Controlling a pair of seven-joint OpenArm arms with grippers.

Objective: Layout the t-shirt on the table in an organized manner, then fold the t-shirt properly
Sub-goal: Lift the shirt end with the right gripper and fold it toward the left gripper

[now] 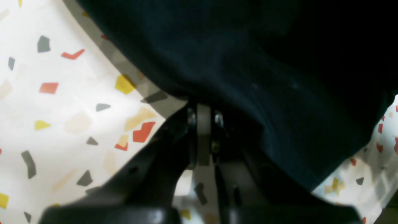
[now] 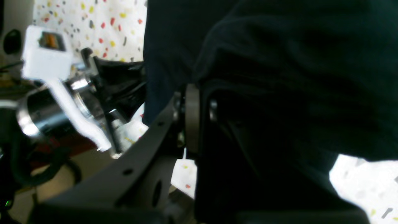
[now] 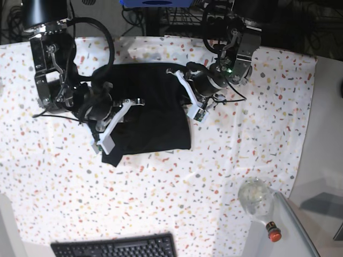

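A: Left wrist?
B: The left pincer (image 1: 203, 116) is clenched on the t-shirt (image 1: 248, 77) above the desk (image 1: 62, 109).
A: Right wrist?
B: The right pincer (image 2: 194, 109) grips its cloth too.
A: Base?
B: The shirt lies spread at mid-desk between both arms.

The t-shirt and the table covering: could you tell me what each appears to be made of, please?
The t-shirt looks like soft, matte black knit fabric, probably cotton: it drapes in loose folds and shows no shine where the left gripper pinches it. The table is covered with what seems a thin white cloth printed with red, yellow and grey flecks; faint creases suggest textile, though a coated sheet cannot be ruled out.
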